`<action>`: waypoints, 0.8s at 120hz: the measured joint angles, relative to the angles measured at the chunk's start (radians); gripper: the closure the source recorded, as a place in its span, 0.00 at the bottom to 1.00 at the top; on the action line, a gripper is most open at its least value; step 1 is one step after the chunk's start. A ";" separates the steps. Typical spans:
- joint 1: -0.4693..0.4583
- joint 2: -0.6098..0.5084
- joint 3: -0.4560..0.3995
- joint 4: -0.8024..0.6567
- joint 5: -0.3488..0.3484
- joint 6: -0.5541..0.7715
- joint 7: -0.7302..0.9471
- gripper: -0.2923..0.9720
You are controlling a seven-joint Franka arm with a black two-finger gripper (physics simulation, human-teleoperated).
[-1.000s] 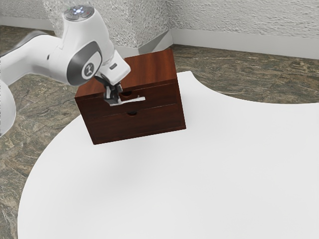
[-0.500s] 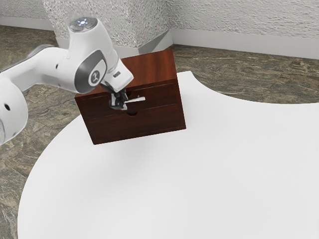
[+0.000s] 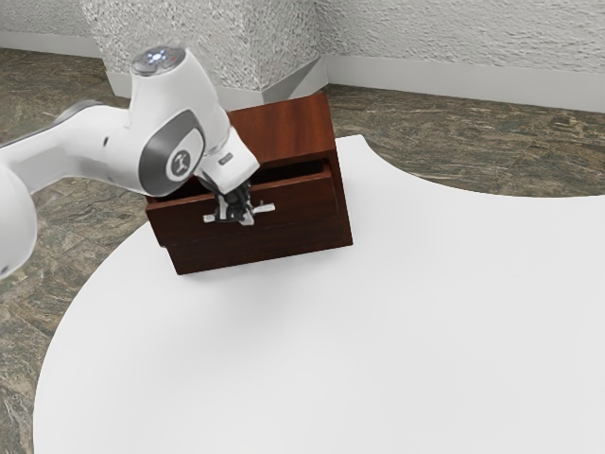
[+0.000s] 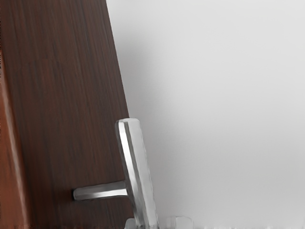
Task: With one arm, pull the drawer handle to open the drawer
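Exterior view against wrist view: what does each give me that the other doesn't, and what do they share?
The exterior view adds the arm, the gripper shut on the handle, the whole cabinet, the dark gap behind the partly open top drawer, and the lower drawer. The wrist view adds the handle's post and the wood grain close up. Both show the handle, the top drawer's front and the white table.
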 joint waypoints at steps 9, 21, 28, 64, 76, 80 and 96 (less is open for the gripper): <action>-0.010 -0.039 0.000 -0.046 0.001 0.009 0.001 0.83; -0.025 -0.091 0.001 -0.098 0.008 0.017 0.002 0.84; -0.034 -0.122 0.000 -0.136 0.011 0.024 0.003 0.84; -0.079 -0.236 0.004 -0.276 0.012 0.042 0.001 0.85; -0.087 -0.269 0.001 -0.313 0.011 0.044 0.001 0.85; -0.091 -0.280 0.001 -0.325 0.011 0.045 0.000 0.85; -0.105 -0.314 0.002 -0.364 0.010 0.047 -0.004 0.85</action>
